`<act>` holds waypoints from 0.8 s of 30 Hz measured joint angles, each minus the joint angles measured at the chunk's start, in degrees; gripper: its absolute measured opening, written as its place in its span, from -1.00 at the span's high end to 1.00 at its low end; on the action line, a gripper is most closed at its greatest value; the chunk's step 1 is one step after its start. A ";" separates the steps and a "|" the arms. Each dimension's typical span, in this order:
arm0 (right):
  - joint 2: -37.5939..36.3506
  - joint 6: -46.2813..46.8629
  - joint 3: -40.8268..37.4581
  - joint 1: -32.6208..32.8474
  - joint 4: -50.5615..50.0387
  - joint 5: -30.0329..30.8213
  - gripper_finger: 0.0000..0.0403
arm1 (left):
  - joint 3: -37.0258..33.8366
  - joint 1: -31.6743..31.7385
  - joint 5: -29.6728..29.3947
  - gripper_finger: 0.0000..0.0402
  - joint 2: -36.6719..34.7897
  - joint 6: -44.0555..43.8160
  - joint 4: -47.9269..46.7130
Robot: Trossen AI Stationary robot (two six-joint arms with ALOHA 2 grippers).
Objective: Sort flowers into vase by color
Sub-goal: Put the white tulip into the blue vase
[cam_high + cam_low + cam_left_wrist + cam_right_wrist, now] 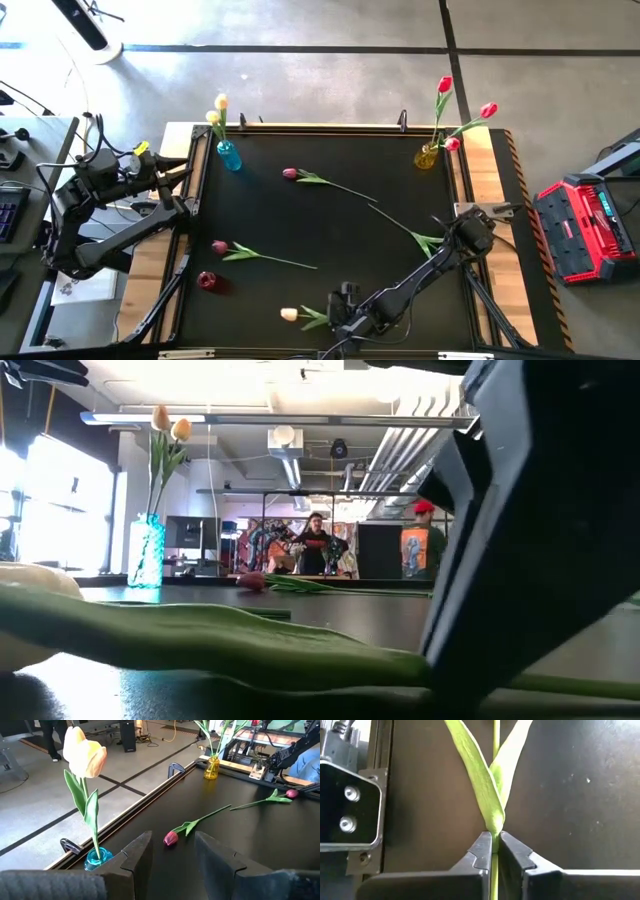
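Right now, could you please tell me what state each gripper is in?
Left gripper: open, holding nothing, at the table's left edge.
Right gripper: shut on the cream tulip's stem, at the near edge.

arms: dark, jointed, black cabling seen | left gripper (pixel 172 862): matte black angular fingers | right gripper (pixel 492 851): black wedge-shaped fingertips

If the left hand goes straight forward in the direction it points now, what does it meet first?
Probably the dark pink tulip lying on the black mat, almost in line between the open left hand's fingers. The blue vase stands off to one side. Depth is hard to judge.
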 joint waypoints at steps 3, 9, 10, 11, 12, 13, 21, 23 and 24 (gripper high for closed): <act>0.13 -1.28 -0.05 0.20 2.35 1.29 0.98 | 0.00 0.00 -0.01 0.34 0.00 0.00 -0.01; 0.17 -6.16 3.67 -0.37 2.57 13.69 0.99 | 0.00 0.00 0.59 0.34 0.00 -0.26 0.00; 0.17 -7.57 4.62 -0.65 2.60 16.52 0.99 | 0.00 -0.01 0.78 0.34 0.00 -0.28 0.00; 0.17 -8.86 5.57 -1.01 2.59 19.42 0.99 | 0.00 0.00 1.00 0.34 0.00 -0.39 -0.02; 0.17 -9.97 6.55 -1.38 2.59 22.18 0.99 | 0.00 0.00 1.17 0.34 0.00 -0.44 -0.02; 0.16 -11.17 7.49 -1.78 2.70 24.90 0.99 | 0.00 0.00 1.46 0.34 0.00 -0.44 -0.02; 0.02 -14.13 10.81 -6.75 2.95 36.14 1.00 | 0.00 -0.02 5.68 0.34 0.00 -0.11 -0.02; 0.02 -13.77 10.81 -8.59 2.97 37.51 1.00 | -0.02 0.00 6.95 0.34 -0.01 0.01 0.02; 0.02 -13.71 10.81 -9.58 3.11 37.81 1.00 | -0.26 0.00 7.75 0.34 -0.04 0.00 0.31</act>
